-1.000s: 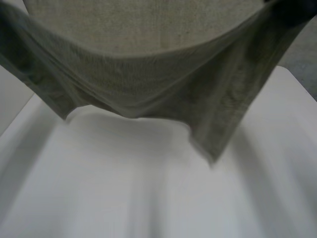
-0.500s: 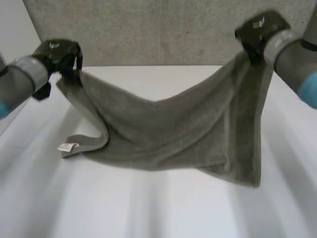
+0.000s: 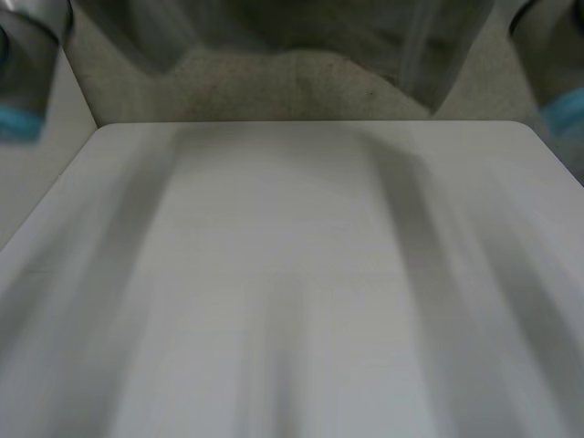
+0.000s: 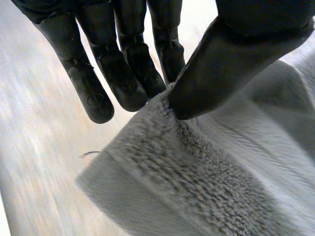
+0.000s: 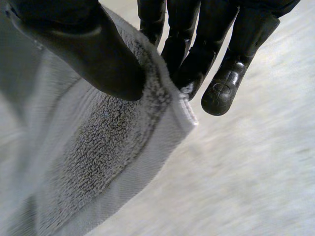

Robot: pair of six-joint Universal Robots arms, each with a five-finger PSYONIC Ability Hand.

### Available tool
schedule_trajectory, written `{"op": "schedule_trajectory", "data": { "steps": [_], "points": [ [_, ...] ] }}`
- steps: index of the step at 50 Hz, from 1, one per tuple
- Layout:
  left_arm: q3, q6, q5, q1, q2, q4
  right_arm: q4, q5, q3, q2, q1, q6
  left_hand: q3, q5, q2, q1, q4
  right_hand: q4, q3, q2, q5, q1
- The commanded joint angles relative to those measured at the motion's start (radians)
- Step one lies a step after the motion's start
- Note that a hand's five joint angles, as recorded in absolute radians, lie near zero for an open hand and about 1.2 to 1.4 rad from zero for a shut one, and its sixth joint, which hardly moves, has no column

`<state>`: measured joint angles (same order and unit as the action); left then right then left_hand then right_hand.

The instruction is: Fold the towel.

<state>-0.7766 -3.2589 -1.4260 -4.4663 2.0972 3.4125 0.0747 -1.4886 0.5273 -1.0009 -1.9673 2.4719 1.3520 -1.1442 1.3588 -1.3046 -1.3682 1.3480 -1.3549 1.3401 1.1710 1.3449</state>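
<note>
Two hands grip one towel, each at a corner.

Left hand point(image 4: 123, 73), wrist view: the thumb point(image 4: 231, 64) presses the towel point(image 4: 206, 177) against the nearest fingertips, so the cloth is pinched at its hemmed corner. The remaining fingers point(image 4: 83, 78) hang straight beside the pinch and touch nothing. From the pinch the terry pile and flat border band run away from the hand, past the thumb.

Right hand point(image 5: 197, 59), wrist view: the thumb point(image 5: 93, 54) lies on the pile and clamps the corner against the fingers behind it. The outermost finger point(image 5: 231, 73) stands free of the cloth. The border band follows the edge outward from the fingertips.

Head view: the towel hangs in the air between the left arm point(image 3: 27, 64) and the right arm point(image 3: 557, 64), close under the camera. Its long axis runs side to side, from one arm toward the other, and the cloth drops from there. Its lower edge is uneven, lowest near the right arm. It appears clear of the table point(image 3: 292, 274), though it is blurred.

Surroundings: the table is white with rounded far corners. Beyond its far edge lies a grey speckled backdrop point(image 3: 292, 91), and a paler surface point(image 3: 36, 182) adjoins the table on the left arm's side.
</note>
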Motion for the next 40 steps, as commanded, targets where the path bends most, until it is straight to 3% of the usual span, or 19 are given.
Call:
{"op": "schedule_trajectory", "data": {
  "steps": [1, 3, 7, 11, 16, 19, 21, 26, 28, 34, 36, 40],
  "points": [
    [-0.322, -0.009, 0.082, -0.045, 0.06, 0.065, 0.014, 0.097, 0.312, 0.007, 0.048, 0.001, 0.044, -0.078, 0.037, -0.092, -0.028, 0.048, -0.041, 0.056, 0.051, 0.051],
    [-0.459, -0.015, 0.139, -0.051, 0.098, 0.14, -0.045, 0.18, 0.475, 0.011, 0.057, -0.013, 0.044, -0.078, 0.037, -0.092, -0.028, 0.048, -0.041, 0.056, 0.051, 0.051],
    [-0.567, -0.036, 0.18, -0.053, 0.145, 0.215, -0.146, 0.226, 0.642, 0.037, 0.059, -0.016, 0.044, -0.078, 0.037, -0.092, -0.028, 0.048, -0.041, 0.056, 0.051, 0.051],
    [-0.665, -0.103, 0.197, -0.056, 0.179, 0.263, -0.243, 0.231, 0.793, 0.094, 0.061, -0.059, 0.044, -0.078, 0.037, -0.092, -0.028, 0.048, -0.041, 0.056, 0.051, 0.051],
    [-0.714, -0.168, 0.2, -0.077, 0.159, 0.254, -0.22, 0.206, 0.841, 0.094, 0.067, -0.151, 0.044, -0.078, 0.037, -0.092, -0.028, 0.048, -0.041, 0.056, 0.051, 0.051],
    [-0.748, -0.183, 0.202, -0.114, 0.074, 0.234, -0.173, 0.163, 0.858, 0.027, 0.104, -0.171, 0.044, -0.078, 0.037, -0.092, -0.028, 0.048, -0.041, 0.056, 0.051, 0.051],
    [-0.76, -0.183, 0.205, -0.13, 0.029, 0.218, -0.116, 0.148, 0.872, -0.098, 0.145, -0.13, 0.044, -0.078, 0.037, -0.092, -0.028, 0.048, -0.041, 0.056, 0.051, 0.051],
    [-0.785, -0.176, 0.234, -0.163, -0.102, 0.132, -0.041, 0.156, 0.882, -0.258, 0.209, -0.029, 0.044, -0.078, 0.037, -0.092, -0.028, 0.048, -0.041, 0.056, 0.051, 0.051],
    [-0.811, -0.164, 0.284, -0.189, -0.193, 0.052, -0.023, 0.163, 0.896, -0.31, 0.241, 0.004, 0.044, -0.078, 0.037, -0.092, -0.028, 0.048, -0.041, 0.056, 0.051, 0.051],
    [-0.907, -0.136, 0.389, -0.261, -0.331, -0.036, 0.05, 0.238, 0.965, -0.462, 0.347, 0.042, 0.044, -0.078, 0.037, -0.092, -0.028, 0.048, -0.041, 0.056, 0.051, 0.051],
    [-0.96, -0.124, 0.429, -0.283, -0.402, -0.055, 0.15, 0.325, 1.014, -0.549, 0.425, 0.044, 0.044, -0.078, 0.037, -0.092, -0.028, 0.048, -0.041, 0.056, 0.051, 0.051],
    [-1.101, -0.091, 0.508, -0.312, -0.535, -0.046, 0.231, 0.403, 1.057, -0.616, 0.499, 0.039, 0.044, -0.078, 0.037, -0.092, -0.028, 0.048, -0.041, 0.056, 0.051, 0.051]
  ]
}}
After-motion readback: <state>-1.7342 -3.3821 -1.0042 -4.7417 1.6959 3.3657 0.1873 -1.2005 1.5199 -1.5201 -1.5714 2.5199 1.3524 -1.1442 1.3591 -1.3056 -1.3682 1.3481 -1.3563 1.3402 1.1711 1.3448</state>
